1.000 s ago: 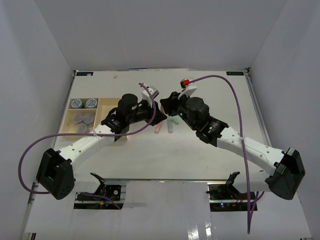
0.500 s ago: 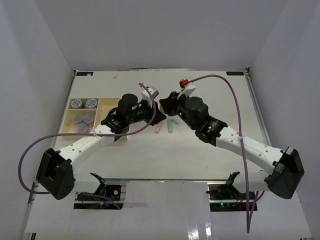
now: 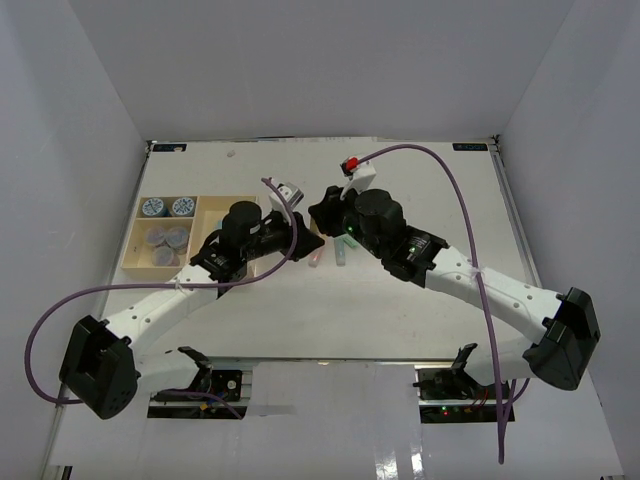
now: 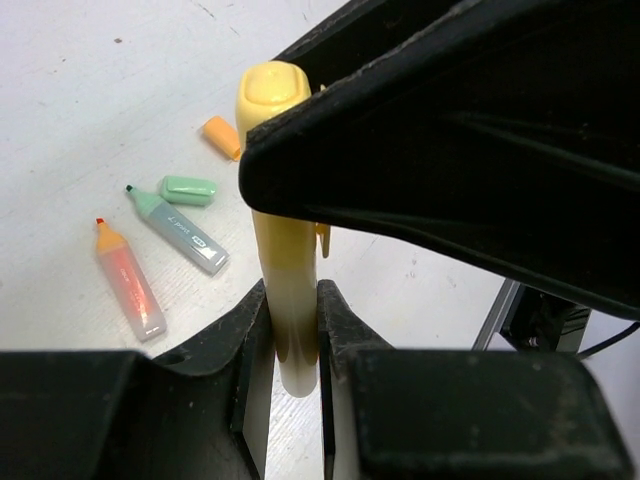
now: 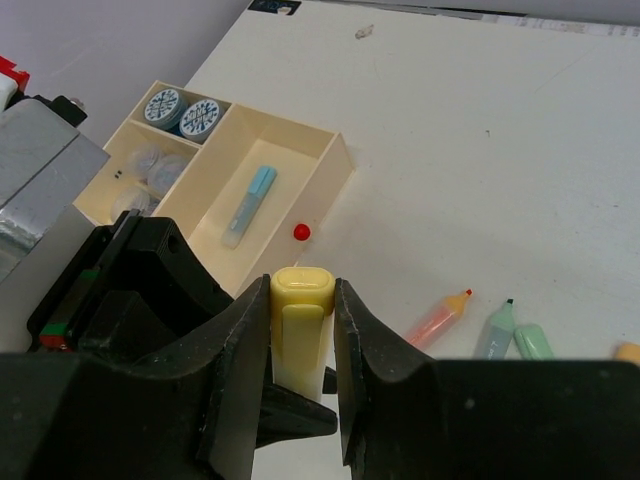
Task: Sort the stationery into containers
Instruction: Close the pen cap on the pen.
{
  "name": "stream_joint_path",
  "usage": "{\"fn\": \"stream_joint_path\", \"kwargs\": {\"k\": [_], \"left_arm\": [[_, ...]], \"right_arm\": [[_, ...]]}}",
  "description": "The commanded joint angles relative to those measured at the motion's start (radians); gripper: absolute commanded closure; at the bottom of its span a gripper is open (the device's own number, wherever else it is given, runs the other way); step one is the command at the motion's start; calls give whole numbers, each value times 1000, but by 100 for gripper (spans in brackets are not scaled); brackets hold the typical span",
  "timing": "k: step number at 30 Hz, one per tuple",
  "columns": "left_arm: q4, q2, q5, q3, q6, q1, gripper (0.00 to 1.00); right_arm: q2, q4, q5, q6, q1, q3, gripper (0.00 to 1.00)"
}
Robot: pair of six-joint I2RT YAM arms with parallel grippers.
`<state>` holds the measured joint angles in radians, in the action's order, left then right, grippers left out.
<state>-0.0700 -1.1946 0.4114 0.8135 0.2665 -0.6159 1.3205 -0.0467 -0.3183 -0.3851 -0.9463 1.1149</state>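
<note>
Both grippers hold one yellow stick [image 4: 284,250] between them. My left gripper [image 4: 292,320] is shut on its pale body. My right gripper [image 5: 302,300] is shut on its yellow capped end [image 5: 302,292]. In the top view they meet [image 3: 313,240] just right of the beige tray [image 3: 213,212]. The tray holds two blue-lidded jars [image 5: 165,105], grey-purple jars [image 5: 150,165] and a blue stick [image 5: 250,205]. An uncapped orange-pink stick [image 4: 128,285] and an uncapped green stick [image 4: 178,230] lie on the table with a green cap [image 4: 188,190] and an orange cap [image 4: 222,137].
The loose sticks lie just below the grippers in the top view [image 3: 330,257]. A small red dot [image 5: 301,232] shows on the table by the tray's right wall. Purple cables loop over both arms. White walls enclose the table.
Both arms have moved a little left towards the tray, still gripping the yellow stick between them. The loose sticks and caps have not moved.
</note>
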Motion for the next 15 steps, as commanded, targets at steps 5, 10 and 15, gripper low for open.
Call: {"fn": "stream_joint_path", "kwargs": {"k": [5, 10, 15], "left_arm": [[-215, 105, 30, -30, 36, 7, 81], [-195, 102, 21, -45, 43, 7, 81], [-160, 110, 17, -50, 45, 7, 80]], "right_arm": [[91, 217, 16, 81, 3, 138, 57], [129, 215, -11, 124, 27, 246, 44], [140, 211, -2, 132, 84, 295, 36]]}}
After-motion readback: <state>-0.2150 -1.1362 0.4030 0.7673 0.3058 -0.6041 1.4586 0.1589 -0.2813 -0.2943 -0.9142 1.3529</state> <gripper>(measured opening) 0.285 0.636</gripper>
